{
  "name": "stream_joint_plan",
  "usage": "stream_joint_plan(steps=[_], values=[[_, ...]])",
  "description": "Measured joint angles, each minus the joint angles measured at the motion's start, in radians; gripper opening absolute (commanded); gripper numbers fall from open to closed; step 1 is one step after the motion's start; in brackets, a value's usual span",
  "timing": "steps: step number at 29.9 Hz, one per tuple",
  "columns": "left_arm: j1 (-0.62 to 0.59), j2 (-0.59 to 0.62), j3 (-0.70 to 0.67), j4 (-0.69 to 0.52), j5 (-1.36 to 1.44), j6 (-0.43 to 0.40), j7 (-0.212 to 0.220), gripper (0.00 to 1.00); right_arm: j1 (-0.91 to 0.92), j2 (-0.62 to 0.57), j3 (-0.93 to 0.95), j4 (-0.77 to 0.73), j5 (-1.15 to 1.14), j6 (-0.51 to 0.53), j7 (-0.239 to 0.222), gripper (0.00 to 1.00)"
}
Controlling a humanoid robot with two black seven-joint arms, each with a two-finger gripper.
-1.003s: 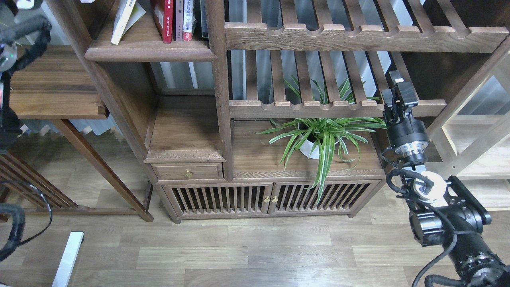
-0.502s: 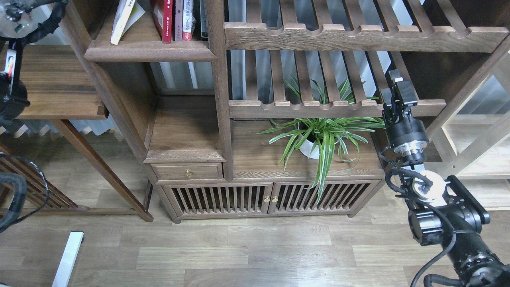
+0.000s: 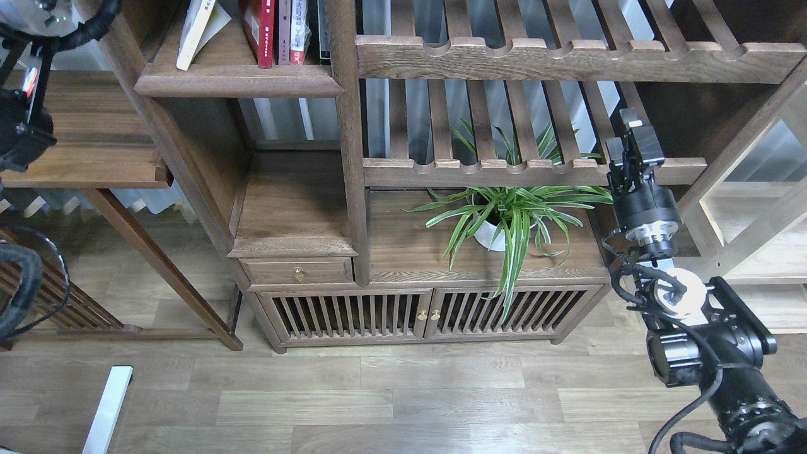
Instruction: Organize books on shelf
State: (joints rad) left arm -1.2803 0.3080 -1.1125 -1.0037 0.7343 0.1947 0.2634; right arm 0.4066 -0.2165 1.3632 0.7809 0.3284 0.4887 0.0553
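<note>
The shelf [image 3: 233,81] is a dark-brown board with a moulded front edge at the top left of the bookcase. A white book [image 3: 194,30] leans to the right on its left part. A dark red book [image 3: 262,33] stands upright beside a few thin books [image 3: 291,31] against the post. The yellow-green book is out of view. Only links of my left arm [image 3: 25,129] show at the left edge; its gripper is out of the frame. My right gripper [image 3: 634,135] is empty, raised before the lower slatted rack at the right, far from the books; whether its fingers are open or closed cannot be told.
Two slatted scalloped racks [image 3: 536,169] span the right half of the bookcase. A potted spider plant [image 3: 504,217] stands on the cabinet top below them. A side table [image 3: 88,135] is at the left and pale light-wood shelving [image 3: 750,233] at the right.
My left arm has swung upward and to the right along the top-left corner. The right arm and the books have barely moved.
</note>
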Motion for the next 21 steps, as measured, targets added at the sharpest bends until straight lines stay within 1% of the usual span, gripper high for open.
stream_joint_plan(steps=[3, 6, 11, 14, 16, 21], values=[[-0.040, 0.002, 0.046, 0.065, -0.038, -0.014, -0.044, 0.03, 0.000, 0.000, 0.000, 0.000, 0.000, 0.000, 0.000, 0.80], [-0.060, 0.003, 0.075, 0.107, -0.054, -0.020, -0.063, 0.04, 0.000, 0.001, -0.001, 0.000, 0.000, 0.000, 0.000, 0.80], [-0.064, 0.005, 0.116, 0.122, -0.058, -0.023, -0.077, 0.10, -0.001, 0.002, -0.001, 0.000, 0.000, 0.000, 0.000, 0.80], [-0.064, 0.021, 0.146, 0.124, -0.058, -0.023, -0.081, 0.11, -0.001, 0.002, -0.001, 0.000, 0.000, 0.000, 0.000, 0.80], [-0.064, 0.034, 0.166, 0.124, -0.058, -0.027, -0.083, 0.09, -0.001, 0.002, -0.001, 0.000, 0.000, 0.000, 0.000, 0.80], [-0.067, 0.062, 0.185, 0.132, -0.057, -0.115, -0.082, 0.08, -0.001, 0.002, -0.001, 0.002, 0.000, 0.000, 0.000, 0.80]])
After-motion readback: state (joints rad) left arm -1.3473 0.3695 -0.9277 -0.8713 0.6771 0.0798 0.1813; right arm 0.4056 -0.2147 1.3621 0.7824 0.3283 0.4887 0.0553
